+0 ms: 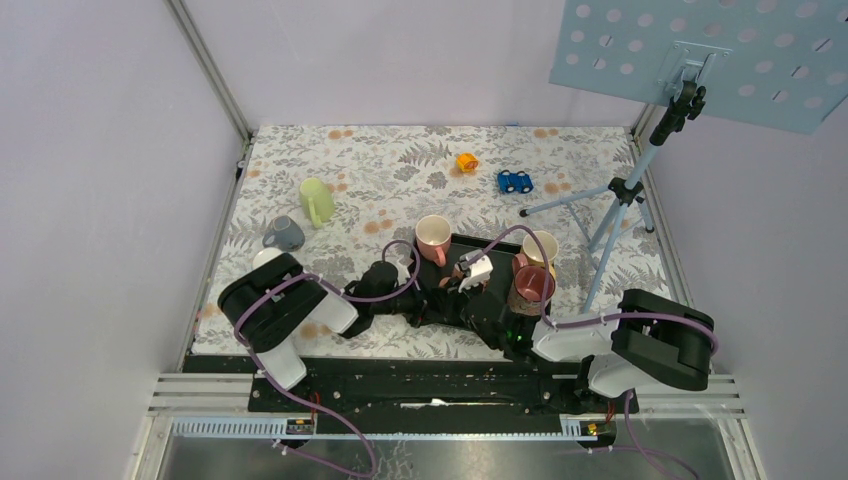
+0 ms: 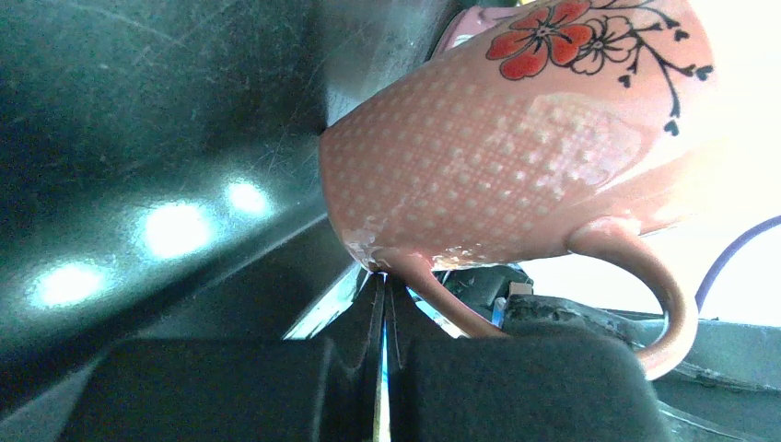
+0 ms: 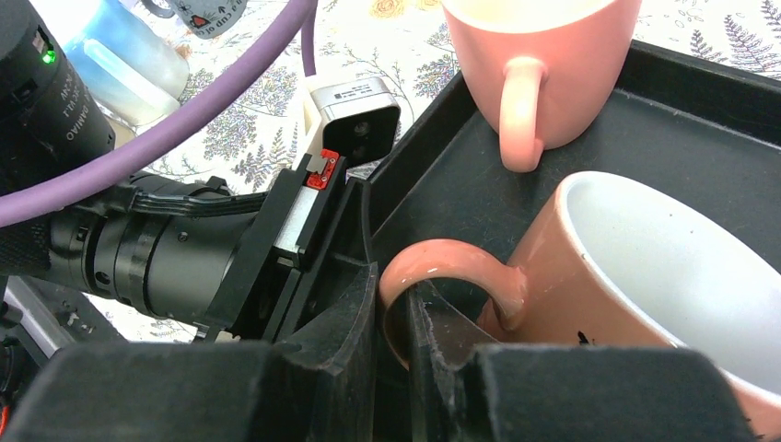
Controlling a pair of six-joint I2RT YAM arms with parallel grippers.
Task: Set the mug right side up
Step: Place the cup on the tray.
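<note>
1. The mug (image 3: pixel 635 276) is seen lying tilted in the black tray (image 3: pixel 709 138), with its opening turned sideways.
2. Its handle (image 3: pixel 442 262) is pinched by the right end effector (image 3: pixel 394 318).
3. The left end effector (image 2: pixel 382 308) is pressed together just below the handle, and nothing is seen between its fingers.
4. A second pink mug (image 3: pixel 539 55) is stood upright in the same tray, close behind.
5. The tray is carried by the fern-patterned tabletop (image 1: pixel 400 170).
</note>
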